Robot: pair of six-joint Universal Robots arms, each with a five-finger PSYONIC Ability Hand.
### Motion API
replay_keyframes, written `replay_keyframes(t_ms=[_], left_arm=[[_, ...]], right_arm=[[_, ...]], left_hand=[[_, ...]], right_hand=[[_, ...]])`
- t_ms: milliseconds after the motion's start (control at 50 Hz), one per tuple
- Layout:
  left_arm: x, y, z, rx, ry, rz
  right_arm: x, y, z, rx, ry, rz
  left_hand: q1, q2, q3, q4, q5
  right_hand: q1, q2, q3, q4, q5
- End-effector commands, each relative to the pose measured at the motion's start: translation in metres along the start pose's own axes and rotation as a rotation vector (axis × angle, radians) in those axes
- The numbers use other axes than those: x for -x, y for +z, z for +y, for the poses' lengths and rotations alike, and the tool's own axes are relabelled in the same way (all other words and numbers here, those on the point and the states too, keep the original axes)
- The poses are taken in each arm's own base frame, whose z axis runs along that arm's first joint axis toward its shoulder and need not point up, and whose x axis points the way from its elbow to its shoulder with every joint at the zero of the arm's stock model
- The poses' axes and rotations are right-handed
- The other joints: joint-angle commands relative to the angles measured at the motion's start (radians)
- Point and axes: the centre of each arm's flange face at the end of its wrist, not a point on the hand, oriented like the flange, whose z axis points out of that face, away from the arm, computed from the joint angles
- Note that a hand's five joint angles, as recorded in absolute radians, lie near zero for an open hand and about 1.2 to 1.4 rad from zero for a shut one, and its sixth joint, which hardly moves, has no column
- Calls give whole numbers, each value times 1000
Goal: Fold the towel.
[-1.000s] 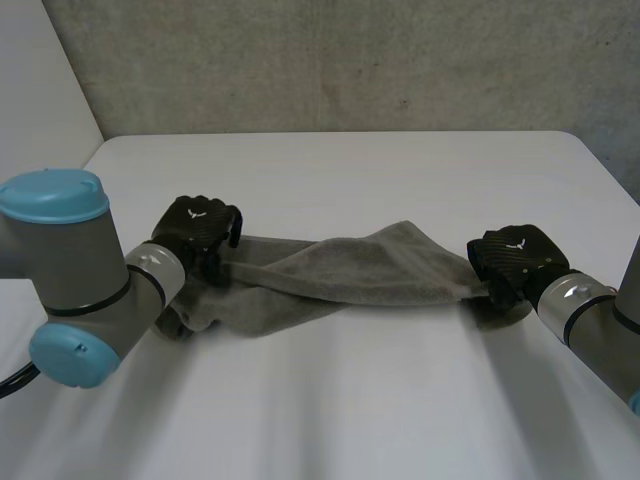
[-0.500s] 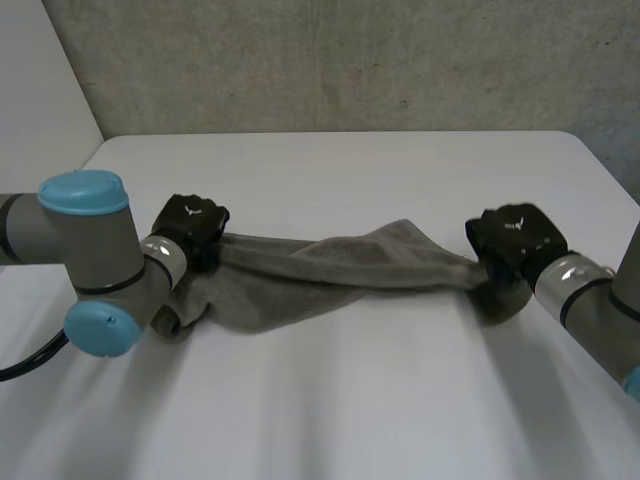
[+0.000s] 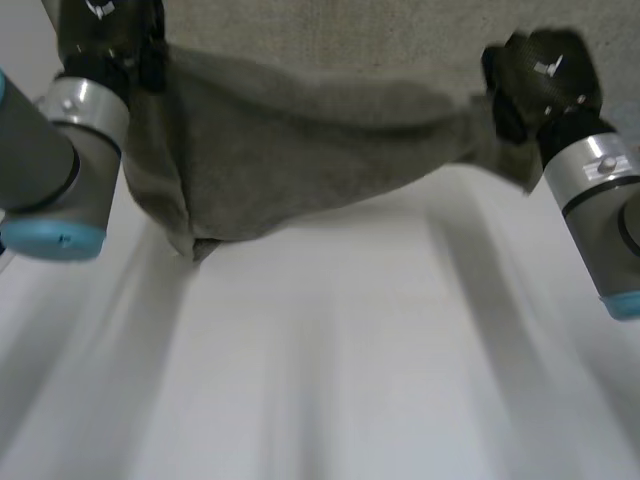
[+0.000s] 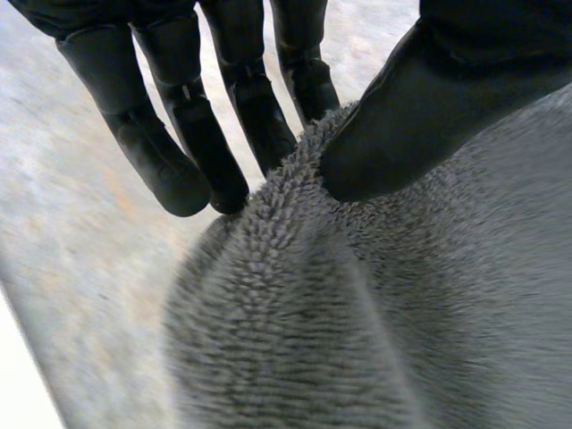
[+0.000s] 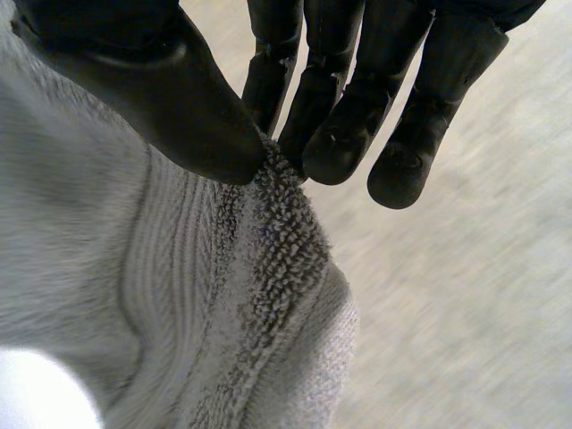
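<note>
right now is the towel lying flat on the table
No, the towel hangs lifted between the left hand and the right hand, each pinching one end.

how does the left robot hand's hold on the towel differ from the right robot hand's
The left robot hand pinches plain fluffy pile; the right robot hand pinches a ribbed hem band at the edge of the towel. Far more cloth hangs below the left robot hand than below the right robot hand, where only a short end droops. Both pinch it between thumb and fingers, holding it stretched between them above the table.
</note>
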Motion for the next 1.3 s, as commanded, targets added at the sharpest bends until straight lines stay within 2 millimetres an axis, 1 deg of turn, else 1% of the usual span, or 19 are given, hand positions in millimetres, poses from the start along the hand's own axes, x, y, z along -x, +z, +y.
replay_keyframes(t_ms=[20, 100, 120, 160, 220, 400, 500, 640, 660, 680, 700, 720, 740, 760, 880, 1000, 1100, 1140, 1300], left_arm=[[-17, -63, 60, 306, 14, 130], [-24, -112, 94, 544, 54, 201], [-24, -112, 94, 545, 54, 201], [-26, -141, 103, 641, 89, 243], [-27, -161, 101, 684, 102, 265], [-38, -187, 79, 649, 79, 349], [-50, -199, 60, 597, 60, 423], [-53, -205, 59, 603, 62, 442], [-53, -206, 59, 605, 63, 443], [-53, -206, 59, 605, 63, 443], [-53, -206, 60, 607, 63, 442], [-52, -206, 60, 609, 63, 441], [-52, -206, 60, 609, 63, 441], [-51, -205, 60, 609, 65, 435], [-42, -196, 55, 584, 74, 395], [-32, -194, 54, 599, 74, 361], [-29, -198, 54, 626, 71, 357], [-25, -202, 55, 650, 73, 349], [-6, -201, 61, 684, 104, 298]], right_arm=[[26, -39, 28, 315, -51, -261], [37, -72, 48, 472, -191, -410], [37, -72, 48, 472, -191, -411], [31, -86, 61, 552, -263, -452], [24, -94, 70, 598, -287, -453], [20, -111, 67, 715, -228, -511], [-2, -121, 57, 785, -271, -517], [-9, -137, 52, 859, -328, -612], [-11, -137, 50, 863, -323, -620], [-11, -137, 50, 863, -323, -620], [-12, -135, 48, 848, -330, -614], [-15, -130, 45, 820, -334, -588], [-15, -130, 45, 820, -334, -588], [-17, -124, 42, 787, -324, -557], [-12, -94, 24, 621, -156, -441], [-8, -73, 35, 600, 40, -394], [31, -56, 42, 605, 126, -478], [59, -51, 47, 611, 141, -543], [93, -38, 72, 643, 154, -581]], left_hand=[[-55, -102, -147, -122, -258], [-55, -102, -147, -122, -258], [-55, -102, -147, -122, -258], [-55, -102, -147, -122, -258], [-55, -102, -147, -122, -258], [-55, -102, -147, -122, -258], [-55, -102, -147, -122, -258], [-55, -102, -147, -122, -258], [-55, -102, -147, -122, -258], [-55, -102, -147, -122, -258], [-115, -163, -208, -182, -319], [-418, -466, -511, -485, -621], [-421, -469, -514, -488, -624], [-654, -701, -746, -721, -857], [-920, -968, -1012, -987, -1123], [-935, -983, -1028, -1002, -1138], [-926, -974, -1019, -993, -1129], [-917, -965, -1010, -984, -1121], [-908, -956, -1001, -976, -1112]], right_hand=[[58, 73, 41, 38, 58], [58, 73, 41, 38, 58], [58, 73, 41, 38, 58], [58, 73, 41, 38, 58], [58, 73, 41, 38, 58], [58, 73, 41, 38, 58], [58, 73, 41, 38, 58], [58, 73, 41, 38, 58], [-241, -225, -258, -261, -241], [-244, -228, -261, -264, -244], [-712, -696, -729, -732, -712], [-993, -977, -1010, -1012, -993], [-995, -980, -1012, -1015, -995], [-1027, -1012, -1044, -1047, -1027], [-1128, -1112, -1144, -1147, -1127], [-1101, -1085, -1118, -1121, -1101], [-1057, -1041, -1074, -1077, -1057], [-1039, -1024, -1056, -1059, -1039], [-987, -971, -1004, -1007, -987]])
